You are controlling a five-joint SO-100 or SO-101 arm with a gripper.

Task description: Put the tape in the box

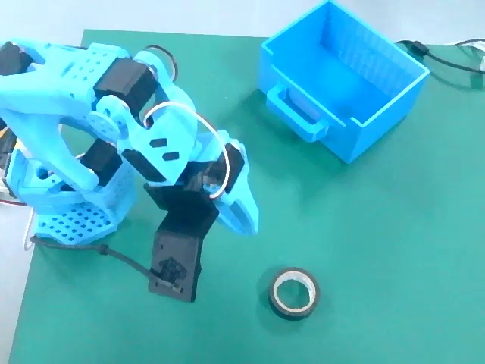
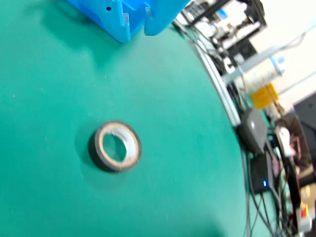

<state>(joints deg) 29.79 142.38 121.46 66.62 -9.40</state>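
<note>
The tape [image 1: 294, 293] lies flat on the green surface [image 1: 379, 250] near the bottom of the fixed view, its pale core ring facing up, well apart from the box [image 1: 342, 80]. The box stands at the far right of that view, open side up, with its loop handle [image 1: 297, 111] turned toward the left and the near side. Nothing shows inside it.

The light-blue arm [image 1: 91, 129] is folded over the left part of the surface. Its end effector [image 1: 216, 220] hangs above the green mat, up and to the left of the tape and not touching it. One blue finger [image 1: 244, 205] points down toward the near right, and the black part [image 1: 178, 258] extends toward the near edge. From these pictures I cannot tell whether the jaws are open or closed; they hold nothing.

In the wrist view the tape [image 2: 115, 146] sits alone a little left of centre, and blue shapes [image 2: 118, 17] fill the top edge. Beyond the right edge of the surface [image 2: 187, 163], cables and blurred devices [image 2: 256, 158] are visible.
</note>
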